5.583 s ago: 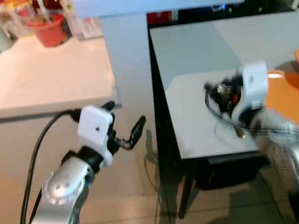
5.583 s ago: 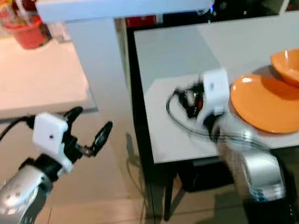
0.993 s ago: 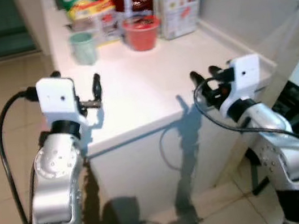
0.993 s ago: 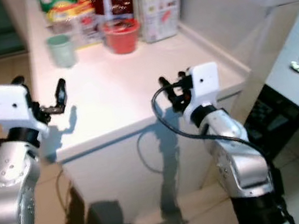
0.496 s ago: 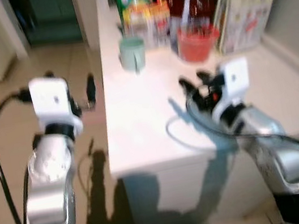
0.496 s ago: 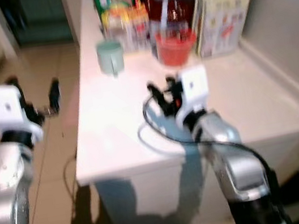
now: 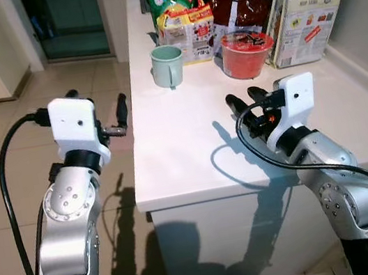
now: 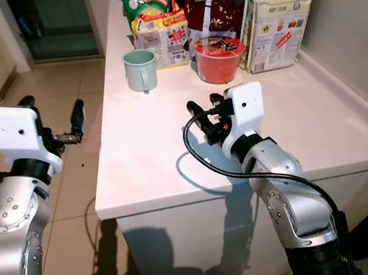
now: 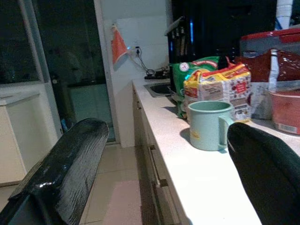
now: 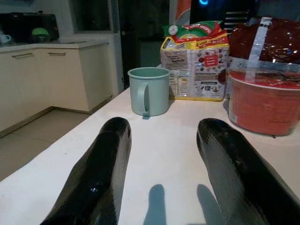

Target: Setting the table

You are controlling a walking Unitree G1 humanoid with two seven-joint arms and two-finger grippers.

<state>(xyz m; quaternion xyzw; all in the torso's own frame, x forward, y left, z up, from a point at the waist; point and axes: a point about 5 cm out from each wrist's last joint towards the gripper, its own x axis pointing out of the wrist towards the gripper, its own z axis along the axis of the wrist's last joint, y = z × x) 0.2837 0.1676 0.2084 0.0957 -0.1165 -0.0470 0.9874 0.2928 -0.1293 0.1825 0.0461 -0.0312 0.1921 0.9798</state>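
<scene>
left gripper (image 7: 98, 109) raised beside counter (image 7: 187, 158) | right gripper (image 7: 247, 99) over it, fingers parted

Snack bags (image 7: 181, 15), carton (image 7: 304, 13), tiled floor (image 7: 4, 160)

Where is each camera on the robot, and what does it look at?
Left eye and right eye: on the head, looking down at the white counter and both silver arms.
Left wrist: along the open left pincer toward the green mug.
Right wrist: along the open right pincer over the counter.
Shared: the mug and snack bags.
</scene>
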